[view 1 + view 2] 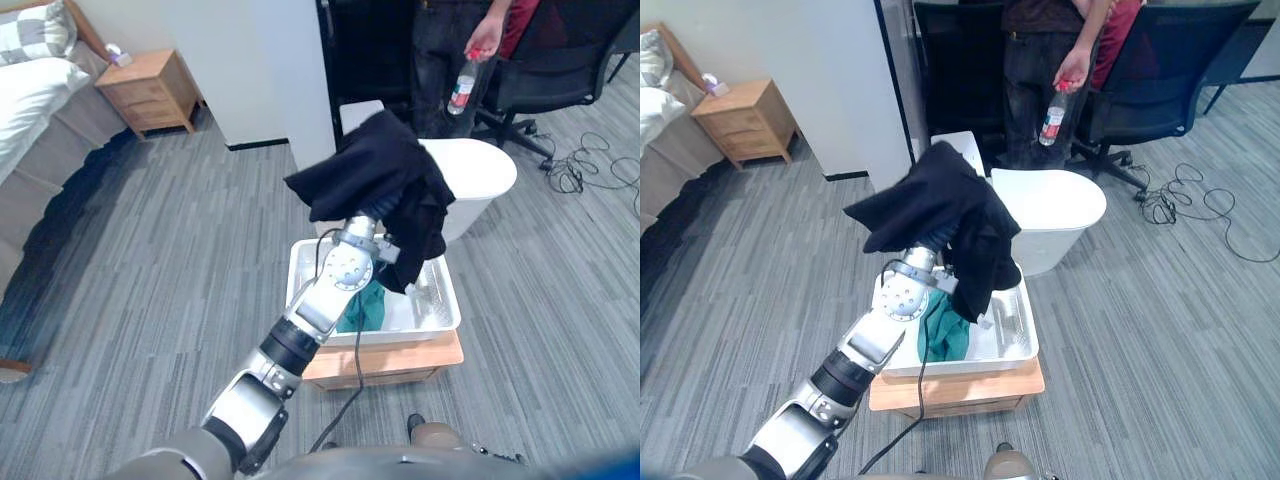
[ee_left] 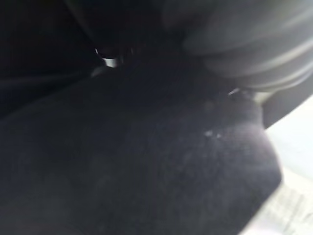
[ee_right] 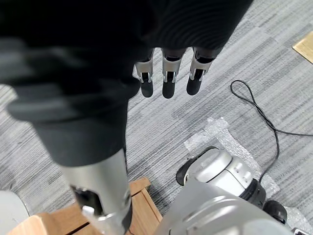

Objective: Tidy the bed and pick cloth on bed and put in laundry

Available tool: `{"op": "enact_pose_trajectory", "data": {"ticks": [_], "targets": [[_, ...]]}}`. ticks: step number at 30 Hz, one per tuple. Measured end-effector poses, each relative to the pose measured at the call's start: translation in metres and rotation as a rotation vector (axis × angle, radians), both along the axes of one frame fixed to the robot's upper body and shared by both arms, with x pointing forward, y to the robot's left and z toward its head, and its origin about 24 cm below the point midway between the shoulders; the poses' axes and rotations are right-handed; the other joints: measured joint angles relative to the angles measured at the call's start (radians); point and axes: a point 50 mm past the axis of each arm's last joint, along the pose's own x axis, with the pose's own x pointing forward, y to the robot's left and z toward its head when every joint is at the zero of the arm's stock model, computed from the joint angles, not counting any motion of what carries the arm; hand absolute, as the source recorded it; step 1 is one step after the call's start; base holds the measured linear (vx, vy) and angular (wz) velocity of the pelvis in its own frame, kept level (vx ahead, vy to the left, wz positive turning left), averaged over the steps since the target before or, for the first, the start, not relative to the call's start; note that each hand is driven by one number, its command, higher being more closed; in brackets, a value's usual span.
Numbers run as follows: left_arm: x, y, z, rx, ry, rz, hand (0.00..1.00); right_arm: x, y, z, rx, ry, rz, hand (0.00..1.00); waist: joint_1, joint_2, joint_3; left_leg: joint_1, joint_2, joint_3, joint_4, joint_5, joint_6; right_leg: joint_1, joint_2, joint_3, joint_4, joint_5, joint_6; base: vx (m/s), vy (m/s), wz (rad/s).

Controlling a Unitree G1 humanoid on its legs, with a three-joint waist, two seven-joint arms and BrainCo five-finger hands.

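Now, L hand point(image 1: 383, 210) is up over the white tub point(image 1: 446, 308), black cloth point(image 1: 375, 165) draped right over it. Fingers buried in fabric, can't tell their grip. Cloth hangs above the tub, w/ a green garment point(image 1: 365, 308) inside; tub sits on a wooden stool point(image 1: 400, 362). White toilet point(image 1: 480, 175) just behind. R hand point(image 3: 168, 78) hangs over carpet point(image 3: 205, 112), fingers straight, holding nothing. Person point(image 1: 487, 38) w/ a bottle point(image 1: 462, 88) stands beyond.
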Motion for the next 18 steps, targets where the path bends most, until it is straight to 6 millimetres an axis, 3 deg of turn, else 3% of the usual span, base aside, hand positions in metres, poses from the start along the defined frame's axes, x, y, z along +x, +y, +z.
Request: {"op": "enact_pose_trajectory", "data": {"ticks": [5,10,13,14,18], "targets": [[0.012,0.013,-0.033,0.125,0.119,0.09,1.0,0.009,-0.001,0.002,-0.014,-0.025,0.026,0.0,-0.012,0.001,0.029,-0.03,0.0,0.031,0.004,-0.003,-0.004,-0.054,0.003,0.026,0.026,-0.002,0.001,0.01,0.007,-0.18],[0.03,0.06,-0.059,0.24,0.233,0.298,1.0,0.023,0.001,0.004,-0.015,-0.057,0.045,0.0,-0.025,-0.014,0.072,-0.071,0.004,0.053,0.021,-0.003,-0.006,-0.107,0.006,0.04,0.05,-0.002,0.001,0.0,-0.008,-0.11],[0.037,0.084,-0.06,0.289,0.246,0.388,1.0,0.036,0.004,0.007,-0.018,-0.095,0.069,0.0,-0.021,-0.027,0.097,-0.116,0.009,0.055,0.048,-0.005,-0.008,-0.157,0.006,0.038,0.083,-0.003,0.0,-0.04,-0.028,-0.02],[0.044,0.096,-0.056,0.318,0.244,0.431,1.0,0.05,0.007,0.01,-0.015,-0.131,0.081,0.0,-0.021,-0.034,0.106,-0.156,0.009,0.055,0.061,-0.005,-0.009,-0.2,0.004,0.038,0.101,-0.003,0.0,-0.06,-0.04,-0.01],[0.057,0.108,-0.036,0.392,0.168,0.489,1.0,0.076,0.009,0.019,-0.039,-0.217,0.117,0.0,-0.016,-0.036,0.152,-0.207,0.007,0.058,0.081,-0.005,-0.009,-0.257,-0.005,0.04,0.13,-0.003,0.0,-0.07,-0.025,0.01]]}}
